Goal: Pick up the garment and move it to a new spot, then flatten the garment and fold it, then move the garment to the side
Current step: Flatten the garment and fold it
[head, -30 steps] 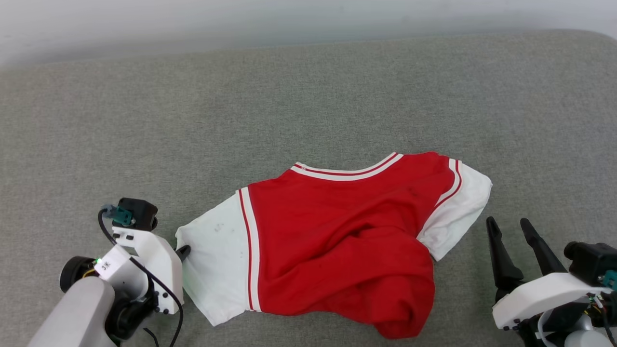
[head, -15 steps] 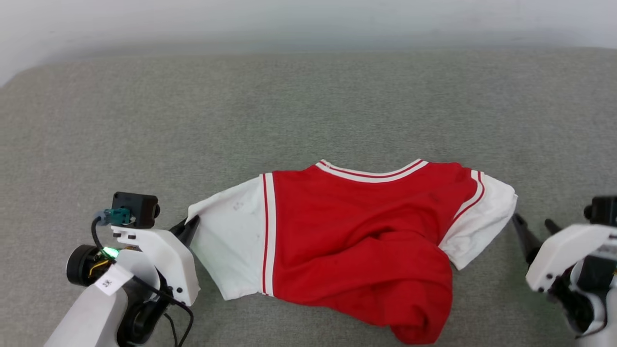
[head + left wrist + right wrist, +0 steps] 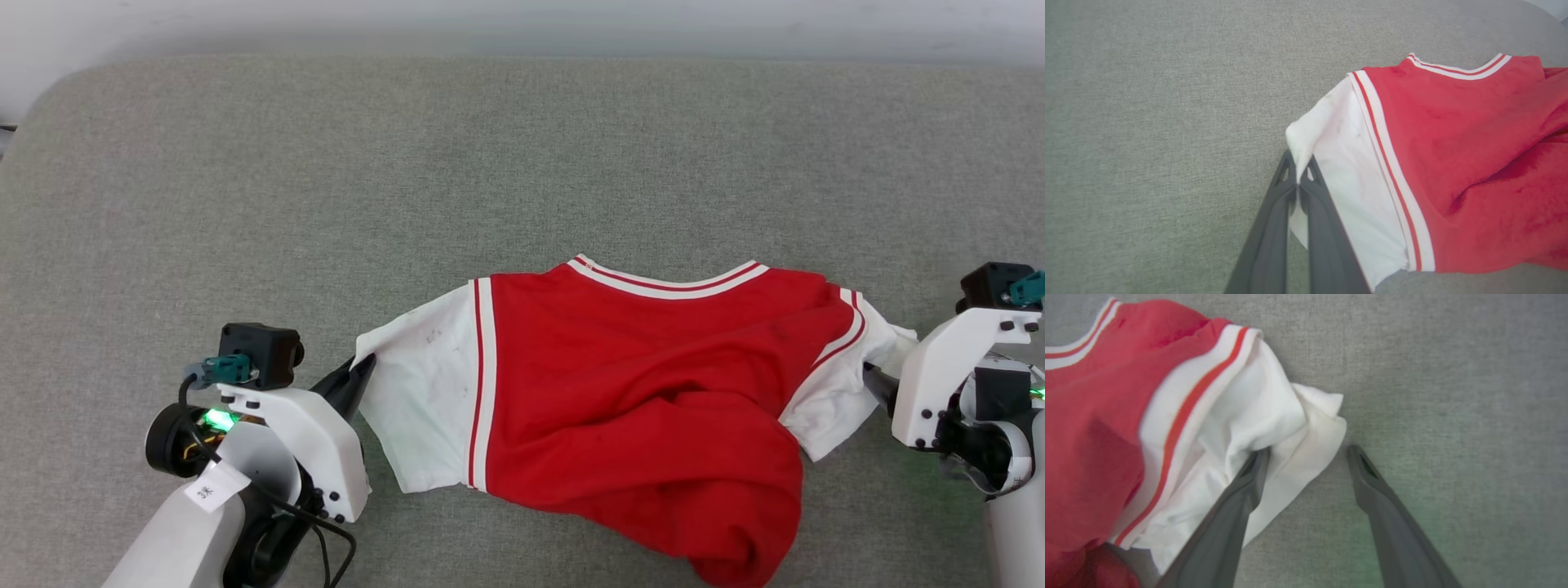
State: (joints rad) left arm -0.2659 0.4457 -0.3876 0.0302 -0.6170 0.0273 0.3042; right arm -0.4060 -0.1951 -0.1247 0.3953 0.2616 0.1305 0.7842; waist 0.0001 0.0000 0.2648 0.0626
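Our left end effector (image 3: 1300, 163) is clamped on one white sleeve of the shirt (image 3: 637, 392). Our right end effector (image 3: 1308, 451), fingers apart, straddles the other sleeve's edge.

We see a grey fabric-covered counter (image 3: 522, 163) with a rounded far-left corner; on it lies the garment (image 3: 637, 392), red-bodied, white-sleeved, its lower part bunched.

The left gripper (image 3: 1298, 165) is pinched closed on the left sleeve edge of the garment (image 3: 637, 384). The right gripper (image 3: 1309, 450) sits at its right sleeve, fingers spread, one apparently tucked into the cloth.
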